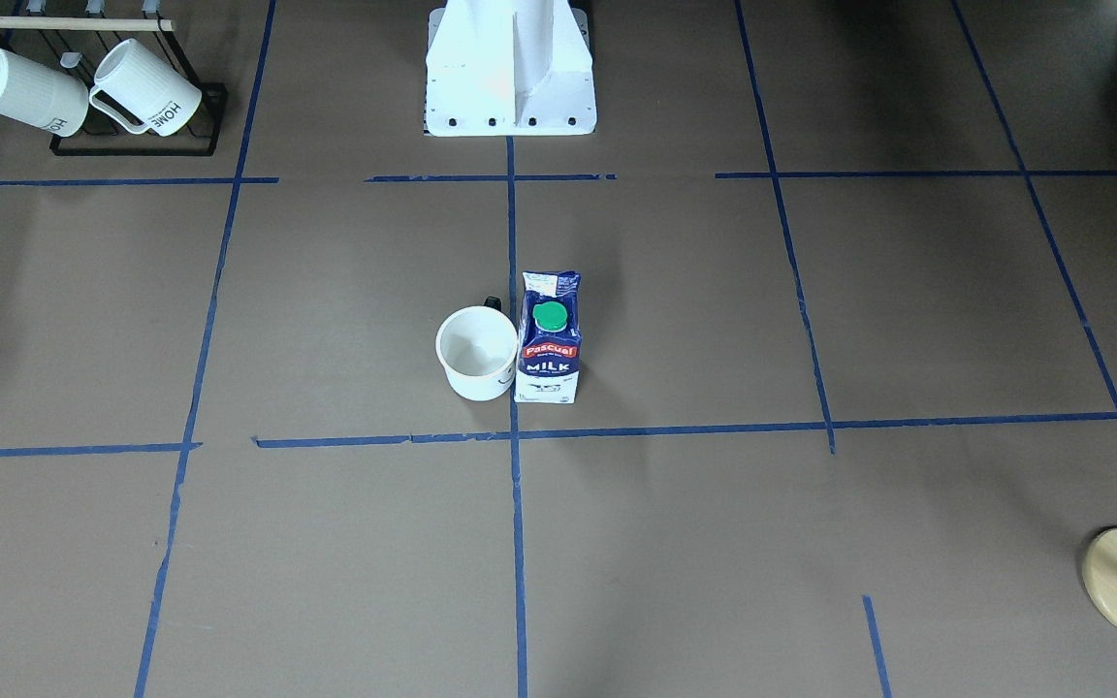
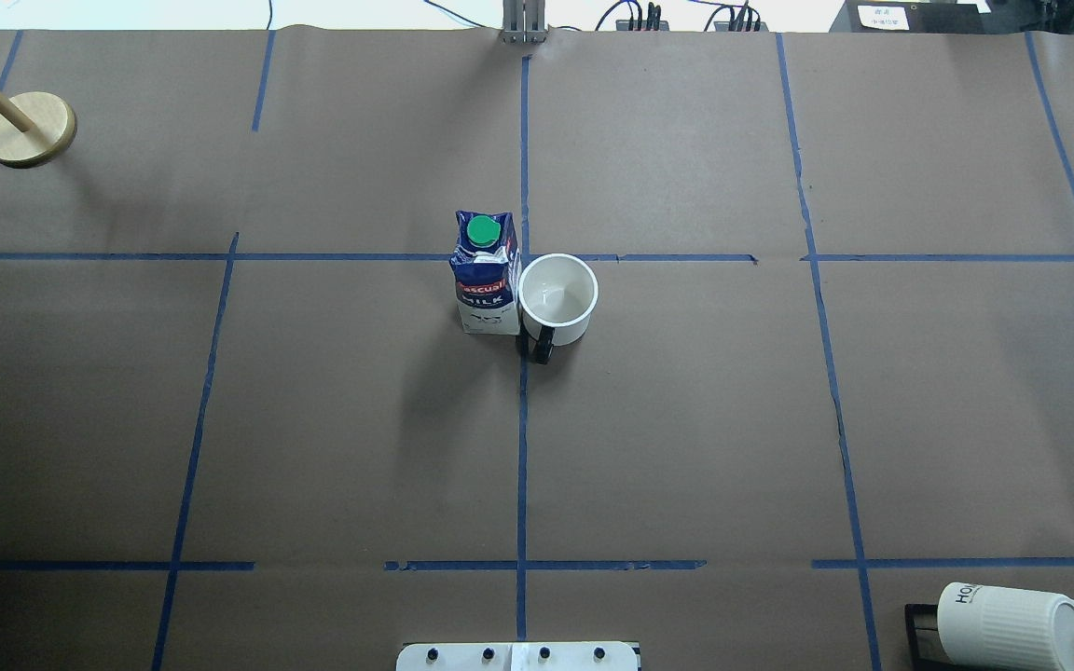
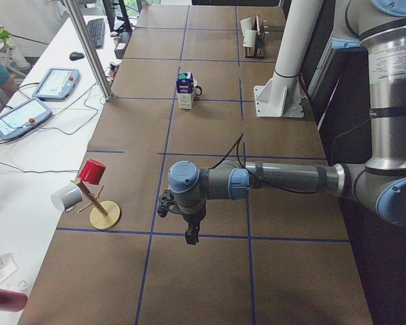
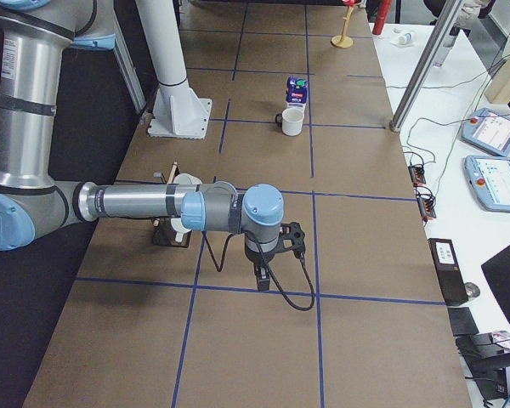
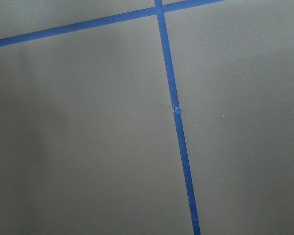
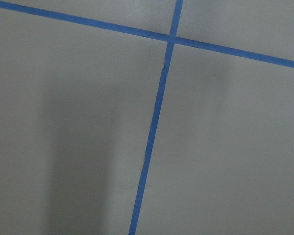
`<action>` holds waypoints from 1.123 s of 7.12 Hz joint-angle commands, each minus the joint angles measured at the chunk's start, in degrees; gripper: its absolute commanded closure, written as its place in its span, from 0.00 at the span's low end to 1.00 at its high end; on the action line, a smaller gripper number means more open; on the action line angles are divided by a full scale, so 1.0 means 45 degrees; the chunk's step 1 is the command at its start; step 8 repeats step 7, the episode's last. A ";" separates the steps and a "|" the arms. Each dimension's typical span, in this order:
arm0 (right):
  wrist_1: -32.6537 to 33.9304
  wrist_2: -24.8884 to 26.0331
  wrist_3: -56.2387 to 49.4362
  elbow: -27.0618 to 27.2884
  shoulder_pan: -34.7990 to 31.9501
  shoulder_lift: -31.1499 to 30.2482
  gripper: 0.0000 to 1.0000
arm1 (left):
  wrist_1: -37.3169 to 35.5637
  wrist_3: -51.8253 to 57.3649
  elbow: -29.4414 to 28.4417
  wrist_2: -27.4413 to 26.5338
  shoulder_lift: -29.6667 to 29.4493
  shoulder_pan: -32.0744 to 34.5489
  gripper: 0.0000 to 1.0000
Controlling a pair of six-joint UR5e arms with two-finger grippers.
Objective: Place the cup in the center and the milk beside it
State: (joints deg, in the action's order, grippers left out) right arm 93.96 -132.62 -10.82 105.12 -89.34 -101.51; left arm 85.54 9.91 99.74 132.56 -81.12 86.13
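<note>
Cup (image 2: 557,296): stood at table (image 2: 686,419) centre, handle toward robot base (image 2: 518,655).
Milk (image 2: 484,280): stood upright just left of cup, seen from overhead.
Rack (image 1: 132,149): sat in near right corner.
Stand (image 2: 38,140): sat in far left corner.

You see the cup (image 2: 557,296) standing upright on the brown bench (image 2: 686,419), its mouth open to the camera and its black handle (image 2: 542,349) turned toward the near edge. The milk (image 2: 485,280) stands upright just beside the cup on its left, with a green cap (image 2: 482,230) on top. Far left of the cup and farther back sits a round wooden stand (image 2: 29,129). Far right of the cup and nearer, a ribbed white mug (image 2: 1012,626) tilts by a black rack (image 2: 917,626).
</note>
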 commanded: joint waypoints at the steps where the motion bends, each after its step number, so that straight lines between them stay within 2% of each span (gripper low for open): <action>1: 0.0000 -0.0001 -0.0017 0.0000 0.0010 0.0000 0.00 | 0.0015 0.0004 0.0081 0.0016 0.0000 0.0000 0.00; 8: 0.0000 -0.0001 0.0003 0.0000 0.0010 0.0000 0.00 | 0.0015 0.0004 0.0199 -0.0023 -0.0019 0.0000 0.00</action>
